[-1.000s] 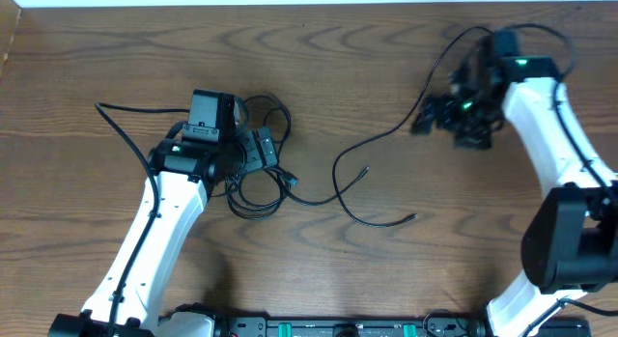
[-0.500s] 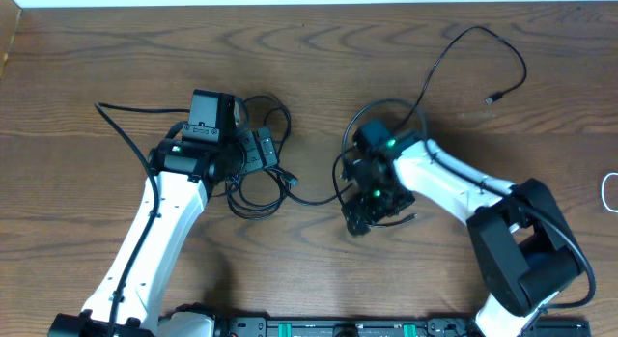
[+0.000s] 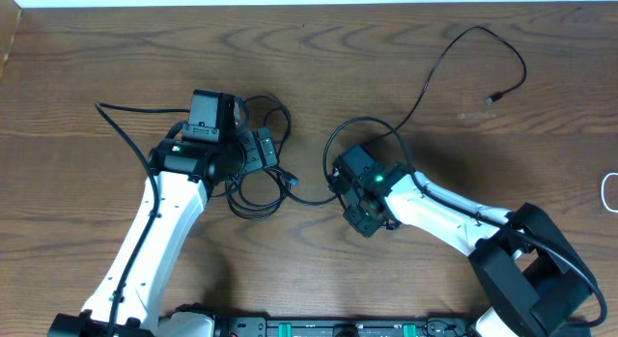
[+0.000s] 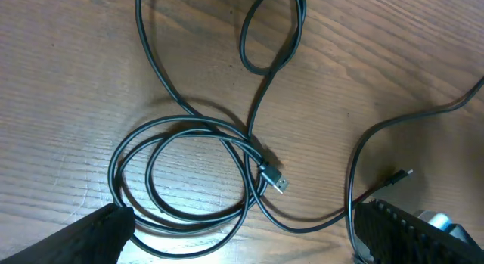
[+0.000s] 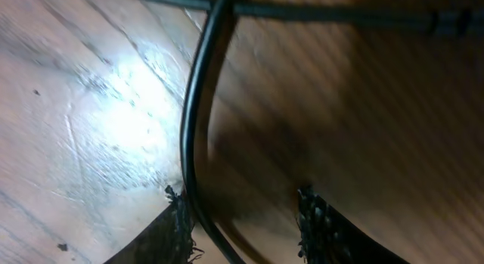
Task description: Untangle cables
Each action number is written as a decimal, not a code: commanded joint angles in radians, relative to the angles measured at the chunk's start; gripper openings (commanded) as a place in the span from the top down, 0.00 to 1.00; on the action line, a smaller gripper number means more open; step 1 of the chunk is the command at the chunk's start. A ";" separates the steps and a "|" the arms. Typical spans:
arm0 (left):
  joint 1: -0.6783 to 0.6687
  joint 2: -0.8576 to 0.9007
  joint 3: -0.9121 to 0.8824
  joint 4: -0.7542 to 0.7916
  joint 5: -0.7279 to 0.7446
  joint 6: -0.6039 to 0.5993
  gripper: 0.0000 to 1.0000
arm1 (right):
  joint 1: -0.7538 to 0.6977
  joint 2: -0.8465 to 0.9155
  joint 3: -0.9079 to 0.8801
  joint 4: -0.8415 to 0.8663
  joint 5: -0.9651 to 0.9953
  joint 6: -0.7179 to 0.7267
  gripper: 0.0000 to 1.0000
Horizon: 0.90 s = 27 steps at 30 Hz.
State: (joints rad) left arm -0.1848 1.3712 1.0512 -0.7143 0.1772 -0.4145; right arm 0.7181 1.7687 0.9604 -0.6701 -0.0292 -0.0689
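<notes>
Right arm has swung from the far-right corner to the middle of the brown wooden tabletop (image 3: 97,47).
My right gripper (image 3: 365,219) sits low over the thin black cable (image 5: 193,120), jaws narrowed, grip unclear; left gripper (image 4: 246,222) unmoved, wide open above the coiled black cable (image 4: 271,175).

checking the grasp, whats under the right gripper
A black cable lying on the wooden table, running between the jaws. Overhead, the right gripper hides that stretch.
</notes>
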 commanded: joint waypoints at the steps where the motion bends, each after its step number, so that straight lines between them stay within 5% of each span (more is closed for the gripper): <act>1: 0.002 0.001 -0.001 -0.003 -0.013 0.007 0.01 | 0.011 0.088 -0.093 -0.040 0.001 0.065 0.67; 5: 0.002 0.001 -0.001 -0.003 -0.013 0.007 0.01 | 0.011 0.089 -0.100 -0.014 0.001 0.125 0.99; 12: 0.002 0.001 -0.001 -0.003 -0.013 0.007 0.01 | -0.060 0.084 -0.061 -0.090 0.159 0.311 0.99; 27: 0.002 0.001 -0.001 -0.003 -0.013 0.007 0.01 | -0.459 -0.249 0.237 -0.134 0.017 0.156 0.99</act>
State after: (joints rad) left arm -0.1848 1.3712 1.0512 -0.7139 0.1768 -0.4145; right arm 0.3168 1.6096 1.1496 -0.8001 0.0799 0.1623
